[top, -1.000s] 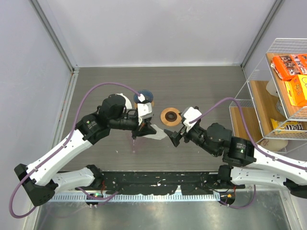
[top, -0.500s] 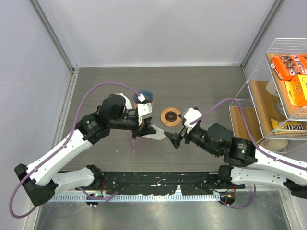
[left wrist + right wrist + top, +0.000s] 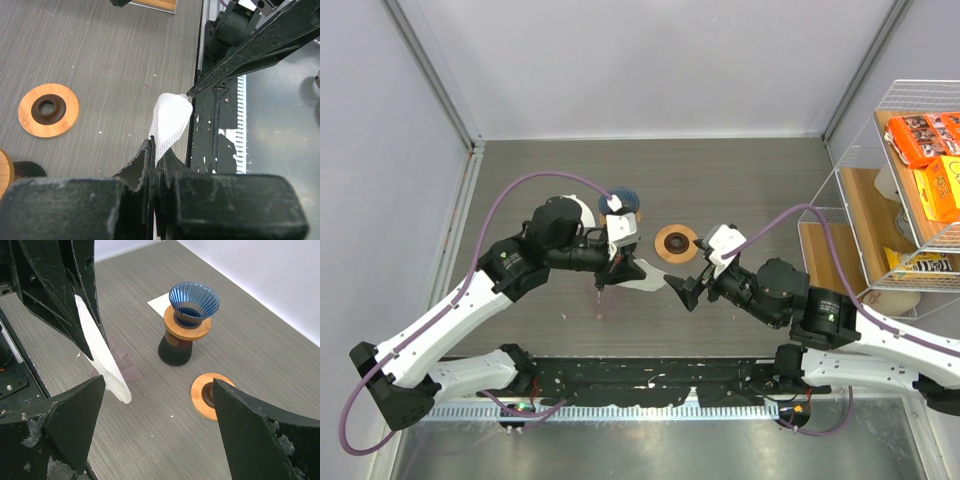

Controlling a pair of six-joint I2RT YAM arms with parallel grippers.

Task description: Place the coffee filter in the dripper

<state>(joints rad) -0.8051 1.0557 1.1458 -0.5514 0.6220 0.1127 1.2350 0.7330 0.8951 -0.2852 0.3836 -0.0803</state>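
My left gripper (image 3: 618, 272) is shut on the coffee filter (image 3: 646, 278), a thin white folded paper held above the table. The filter sticks out past the fingers in the left wrist view (image 3: 170, 120) and hangs at the left of the right wrist view (image 3: 102, 355). My right gripper (image 3: 682, 292) is open and empty, and one fingertip (image 3: 192, 92) is at the filter's free tip. The dripper (image 3: 194, 300), a dark blue ribbed cone, stands upright on an orange ring over a dark base, beyond both grippers (image 3: 620, 203). A second flat white filter (image 3: 159, 304) lies left of it.
A flat orange ring with a dark centre (image 3: 675, 242) lies on the table right of the dripper; it also shows in the left wrist view (image 3: 48, 109). A faint pale pink translucent shape (image 3: 122, 360) lies under the held filter. A wire rack with snack boxes (image 3: 910, 150) stands at the right edge.
My right gripper has shifted slightly right and toward the near edge, still at the filter's tip. The left gripper and the filter have not visibly moved.
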